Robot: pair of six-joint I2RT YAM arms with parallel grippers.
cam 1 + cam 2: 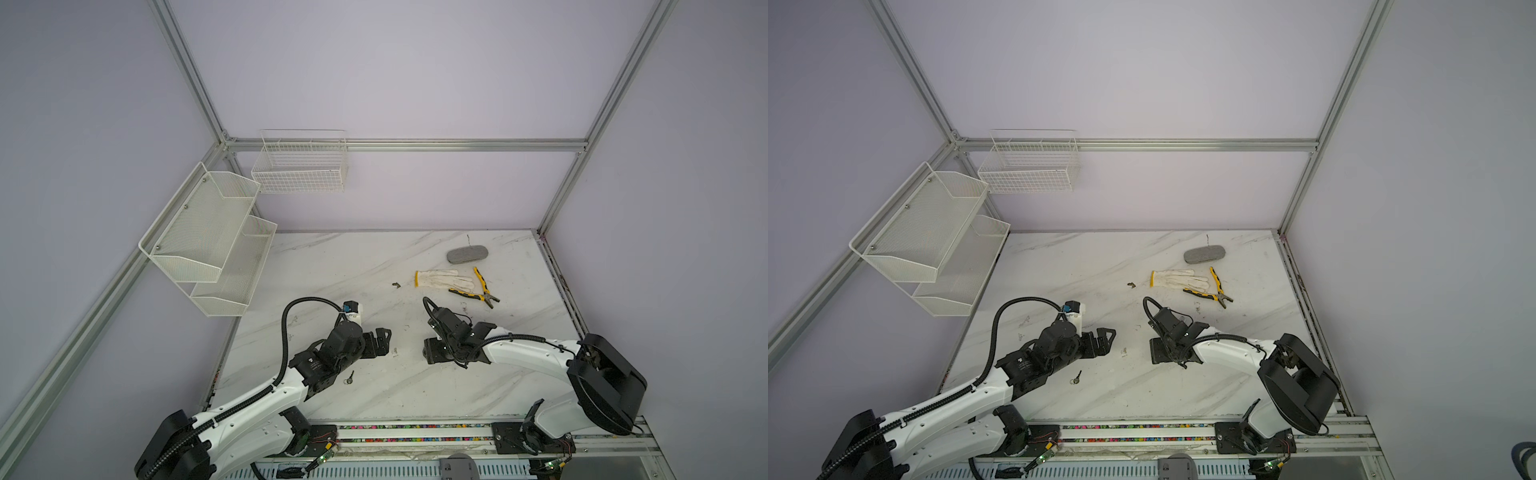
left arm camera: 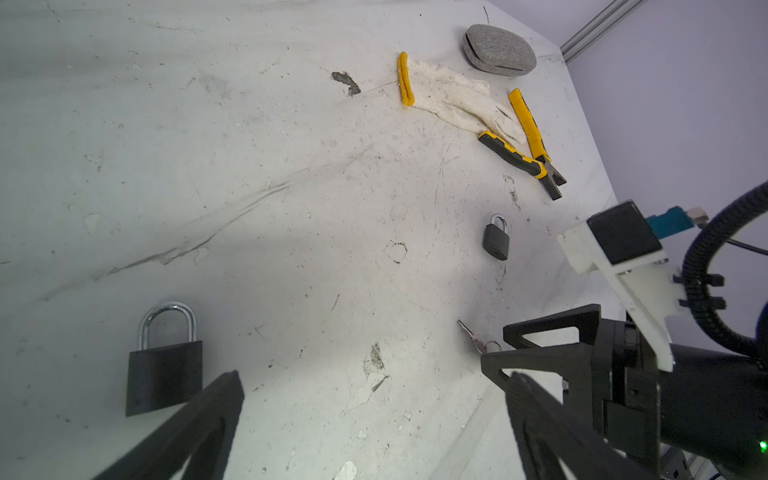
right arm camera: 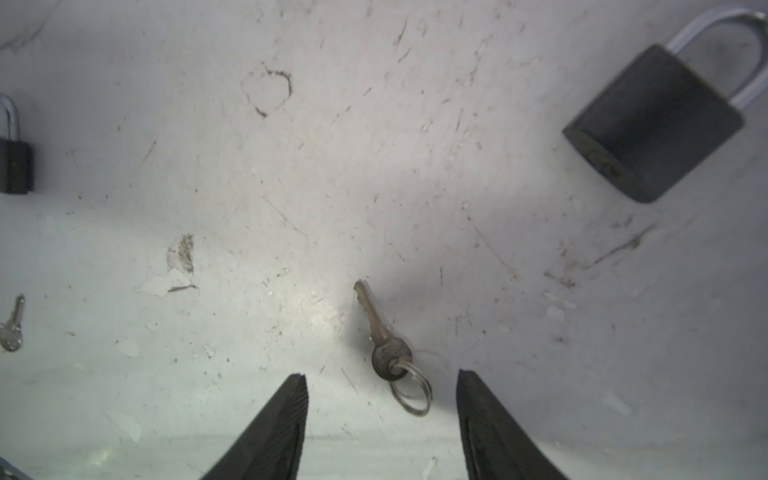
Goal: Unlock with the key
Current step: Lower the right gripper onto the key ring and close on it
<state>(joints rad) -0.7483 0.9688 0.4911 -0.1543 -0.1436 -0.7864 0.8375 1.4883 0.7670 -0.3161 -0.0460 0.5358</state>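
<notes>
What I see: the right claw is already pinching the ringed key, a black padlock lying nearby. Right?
No. The right wrist view shows the ringed key lying loose on the table between the parted fingers of the right gripper, not pinched. The black padlock does lie nearby.

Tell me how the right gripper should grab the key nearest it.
Probably take the key by its round head, coming from the ring end: it lies flat, head nearest the right gripper, whose parted fingers stand either side of the ring.

Lilac walls (image 1: 415, 83), aluminium framing (image 1: 407, 145); marbled tabletop (image 1: 353, 266) (scuffed); mesh shelf (image 1: 199, 232) and wire basket (image 1: 299, 166) hang beyond the left claw (image 1: 384, 343).
</notes>
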